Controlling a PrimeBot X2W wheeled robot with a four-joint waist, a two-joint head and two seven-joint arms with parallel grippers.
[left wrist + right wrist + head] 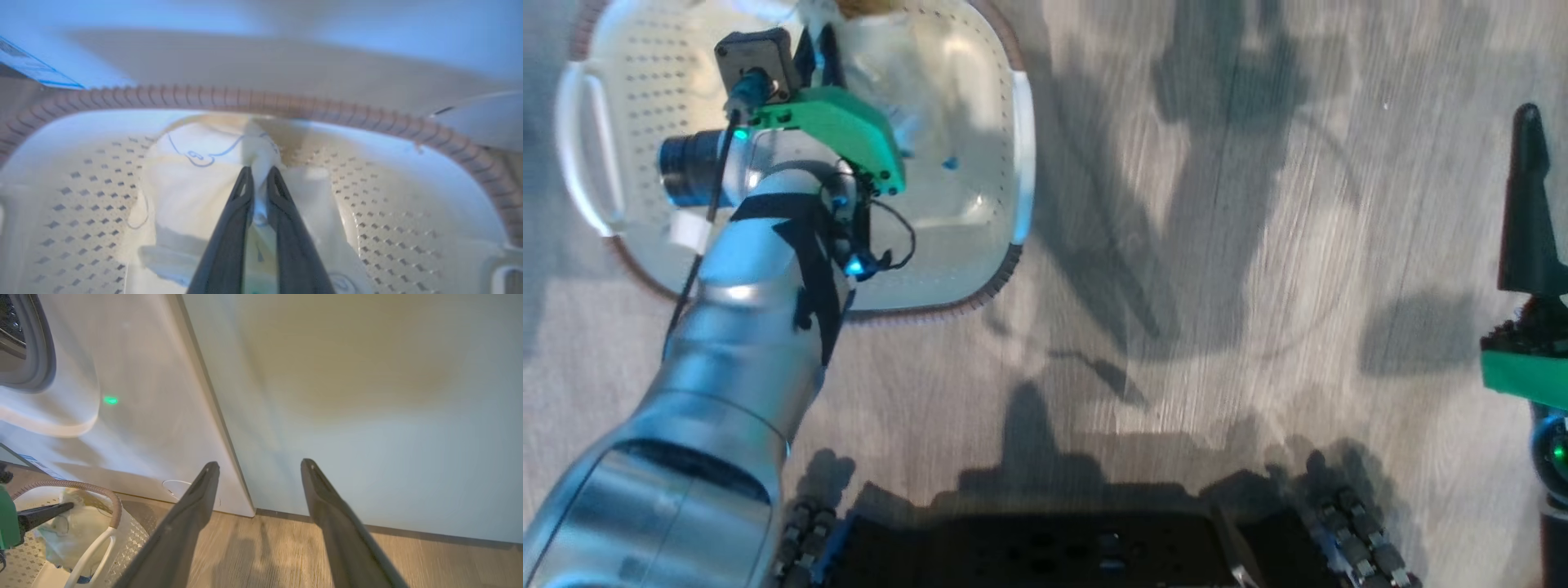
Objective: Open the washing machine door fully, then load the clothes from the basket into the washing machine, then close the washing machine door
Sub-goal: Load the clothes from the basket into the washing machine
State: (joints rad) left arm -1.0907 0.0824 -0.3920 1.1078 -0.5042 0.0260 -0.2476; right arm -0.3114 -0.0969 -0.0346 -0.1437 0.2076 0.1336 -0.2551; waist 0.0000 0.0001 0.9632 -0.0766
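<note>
The cream perforated basket (1016, 163) sits on the floor at the upper left of the head view, right in front of the white washing machine (143, 396). Pale yellow clothes (192, 192) with thin blue outlines lie against the basket's far wall. My left gripper (259, 170) reaches down into the basket, shut on a bunched fold of that fabric. My right gripper (259, 467) hangs open and holds nothing, facing the seam between the washer and a cabinet panel. The grey drum ring (43, 355) shows at the upper left of the right wrist view. The washing machine door is out of view.
A pale green cabinet panel (367, 396) stands right of the washer. Wood-look floor (1217, 245) spreads right of the basket. My dark base (1054, 547) fills the bottom of the head view. The washer's round cover (176, 486) sits low, just behind the basket's brown rim (112, 500).
</note>
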